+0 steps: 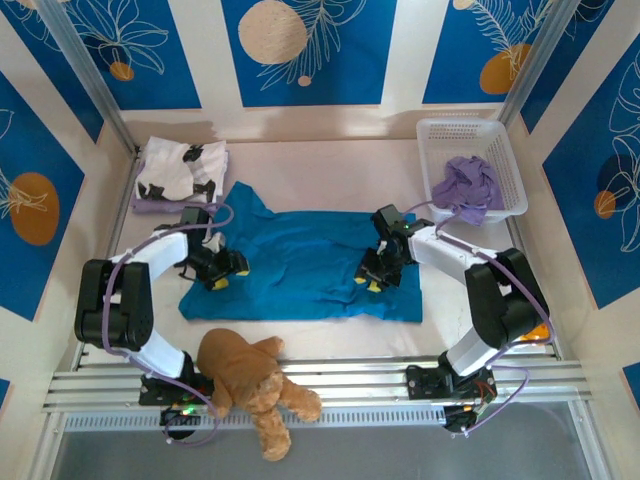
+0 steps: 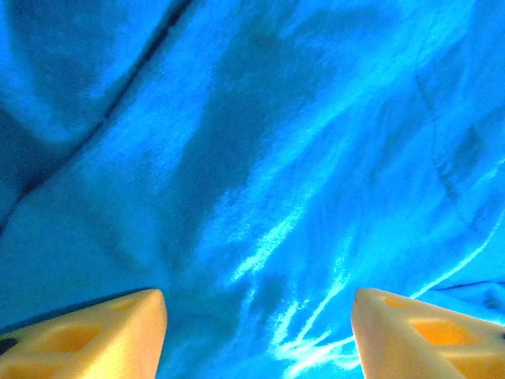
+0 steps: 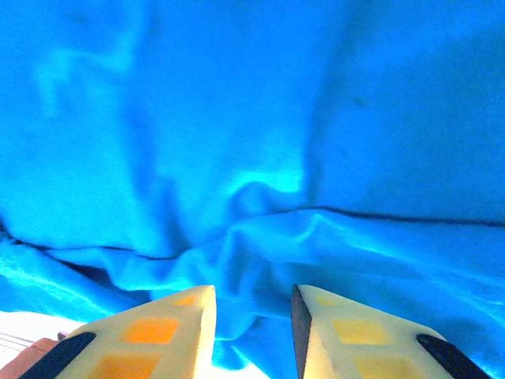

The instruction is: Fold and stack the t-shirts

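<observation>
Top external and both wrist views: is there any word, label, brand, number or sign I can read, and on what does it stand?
No readable text anywhere.
teal-blue t-shirt: plain, no print.
white t-shirt with black blotches: pattern only, no letters.
wall panels: leaf and circle motifs, no words.
basket and teddy bear: no label visible.

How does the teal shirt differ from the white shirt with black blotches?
The teal shirt lies spread out and wrinkled in the middle of the table; the blotched shirt is folded at the far left corner. The teal shirt is plain and covers far more table than the blotched shirt. The teal shirt lies on the table itself; the blotched shirt rests on lavender cloth. Both are soft cloth.
</observation>
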`<control>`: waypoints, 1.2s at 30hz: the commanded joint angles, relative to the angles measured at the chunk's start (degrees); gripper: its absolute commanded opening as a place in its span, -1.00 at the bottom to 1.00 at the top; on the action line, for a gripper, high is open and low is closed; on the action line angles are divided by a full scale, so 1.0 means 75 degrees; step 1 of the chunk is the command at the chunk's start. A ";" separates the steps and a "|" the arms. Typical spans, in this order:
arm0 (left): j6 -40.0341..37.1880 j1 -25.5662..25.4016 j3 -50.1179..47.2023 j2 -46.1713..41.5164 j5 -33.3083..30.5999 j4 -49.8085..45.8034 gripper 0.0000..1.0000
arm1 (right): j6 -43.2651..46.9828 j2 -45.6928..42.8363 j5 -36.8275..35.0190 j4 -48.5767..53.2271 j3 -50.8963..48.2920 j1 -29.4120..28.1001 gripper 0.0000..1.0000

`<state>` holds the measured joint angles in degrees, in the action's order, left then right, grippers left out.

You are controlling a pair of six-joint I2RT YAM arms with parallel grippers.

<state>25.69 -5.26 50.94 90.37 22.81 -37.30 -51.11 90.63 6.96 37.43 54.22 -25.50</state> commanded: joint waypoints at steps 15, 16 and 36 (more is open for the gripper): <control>-0.0168 0.0068 -0.0259 0.0513 -0.0127 -0.0168 0.30 | 0.0119 0.0370 0.0066 0.0177 -0.0343 0.0048 -0.29; -0.0168 0.0068 -0.0293 0.0474 -0.0140 -0.0171 0.30 | 0.0113 0.0344 0.0090 0.0187 -0.0420 0.0048 -0.29; -0.1069 0.0040 0.4676 0.2231 -0.1755 -0.1383 0.17 | 0.1506 -0.0327 -0.0707 0.1604 0.1216 0.1088 -0.24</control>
<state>19.90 -4.99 81.69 102.26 13.17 -45.04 -43.44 85.97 2.35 46.13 61.06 -18.98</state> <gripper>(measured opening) 0.589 0.378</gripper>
